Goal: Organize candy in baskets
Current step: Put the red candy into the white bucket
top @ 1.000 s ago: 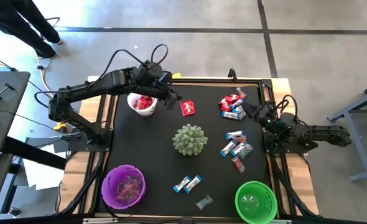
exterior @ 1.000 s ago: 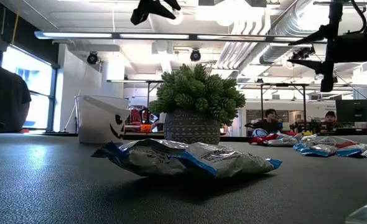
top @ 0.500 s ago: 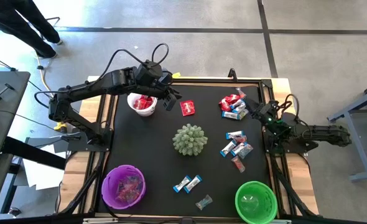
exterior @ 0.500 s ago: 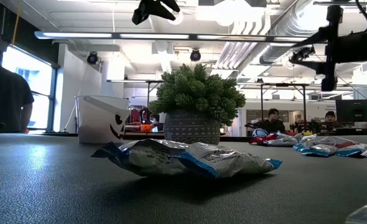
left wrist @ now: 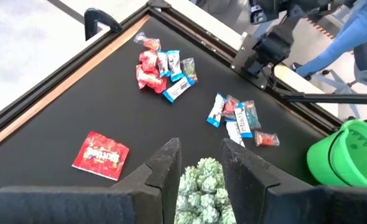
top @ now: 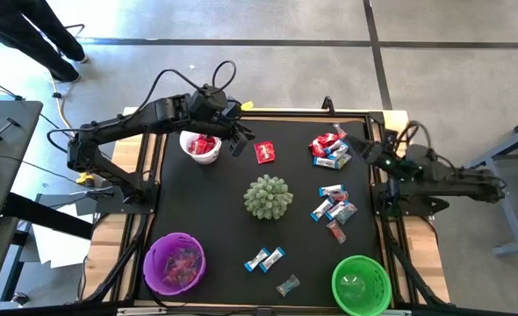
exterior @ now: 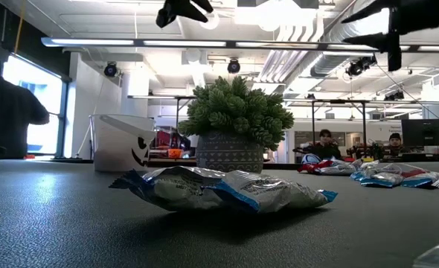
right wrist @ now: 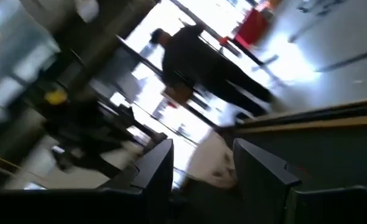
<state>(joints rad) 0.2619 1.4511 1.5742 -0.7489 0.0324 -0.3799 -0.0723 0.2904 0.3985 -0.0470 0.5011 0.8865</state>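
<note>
The left claw [top: 241, 140] hangs empty, fingers parted, upper middle of the high view, between the white basket [top: 201, 147] and a red candy [top: 264, 152]. The right claw [top: 357, 147], also parted and empty, sits by the upper-right candy pile [top: 328, 149]. A pick seems next: lower onto one sweet.
</note>
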